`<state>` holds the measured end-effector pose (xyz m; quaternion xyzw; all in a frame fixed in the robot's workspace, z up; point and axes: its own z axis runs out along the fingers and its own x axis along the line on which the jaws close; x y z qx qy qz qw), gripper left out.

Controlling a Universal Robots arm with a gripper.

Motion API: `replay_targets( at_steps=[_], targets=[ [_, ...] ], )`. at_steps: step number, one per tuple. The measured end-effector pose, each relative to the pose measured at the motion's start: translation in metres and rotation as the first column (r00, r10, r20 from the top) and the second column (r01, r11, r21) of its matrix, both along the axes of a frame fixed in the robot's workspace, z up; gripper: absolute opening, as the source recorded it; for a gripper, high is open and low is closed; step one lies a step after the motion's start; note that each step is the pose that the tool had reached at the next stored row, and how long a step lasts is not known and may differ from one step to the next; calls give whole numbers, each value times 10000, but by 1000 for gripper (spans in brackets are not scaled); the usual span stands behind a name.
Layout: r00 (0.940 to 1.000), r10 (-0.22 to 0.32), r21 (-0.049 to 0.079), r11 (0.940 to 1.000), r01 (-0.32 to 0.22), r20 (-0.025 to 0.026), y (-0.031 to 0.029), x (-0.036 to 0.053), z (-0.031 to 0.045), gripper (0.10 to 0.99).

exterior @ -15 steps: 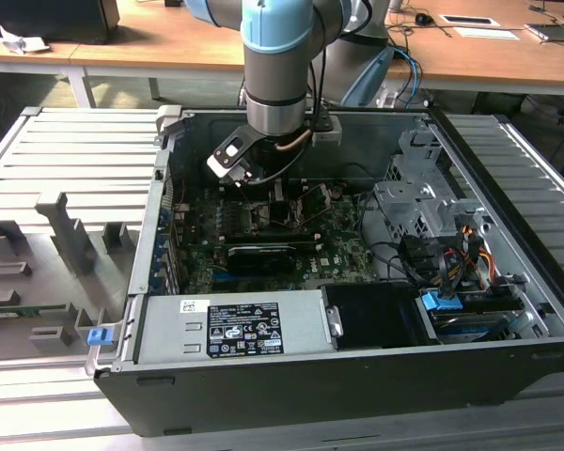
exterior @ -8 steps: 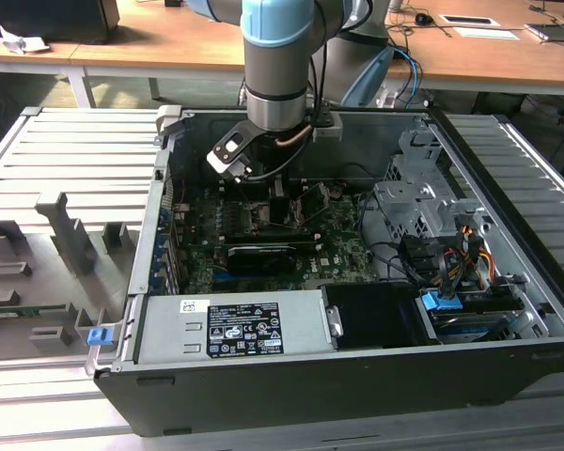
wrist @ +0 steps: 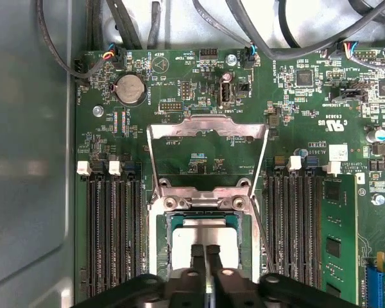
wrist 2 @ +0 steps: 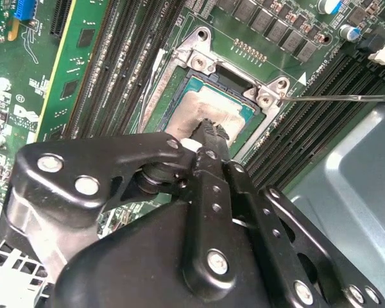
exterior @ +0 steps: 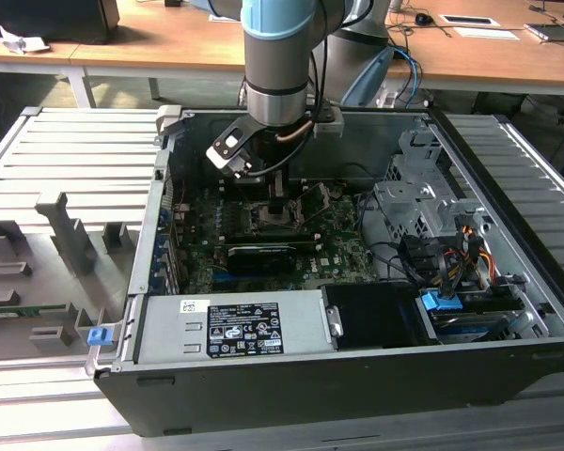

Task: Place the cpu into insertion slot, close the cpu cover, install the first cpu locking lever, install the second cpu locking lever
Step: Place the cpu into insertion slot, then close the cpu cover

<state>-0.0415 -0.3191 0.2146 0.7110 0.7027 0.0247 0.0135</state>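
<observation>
The cpu [wrist: 202,232] lies flat in the insertion slot [wrist: 160,237] on the green board, its pale silvery top facing up. My gripper [wrist: 205,253] stands right over it, fingers together, tips on or just above the chip's top. The second wrist view shows the same: the gripper [wrist 2: 212,131] rests at the edge of the cpu [wrist 2: 212,106] inside the slot's metal rim [wrist 2: 155,96]. The cpu cover [wrist: 208,126] is swung open and lies back over the board beyond the slot. A thin wire lever [wrist: 264,212] runs along one side. In the exterior view the gripper [exterior: 276,205] hangs inside the case.
Black memory slots [wrist: 112,237] flank the socket on both sides. A long black card [exterior: 256,254] sits in front of it. The drive cage [exterior: 423,202] and cable bundles [exterior: 451,254] crowd the case at the exterior view's right.
</observation>
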Motion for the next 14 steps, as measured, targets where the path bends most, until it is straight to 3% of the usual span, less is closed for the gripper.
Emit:
replay_targets(
  at_steps=[1, 14],
  targets=[
    [10000, 0, 2, 10000, 0, 1, 0, 0, 1, 106],
    [10000, -9, 0, 10000, 9, 0, 0, 0, 25, 106]
  ],
)
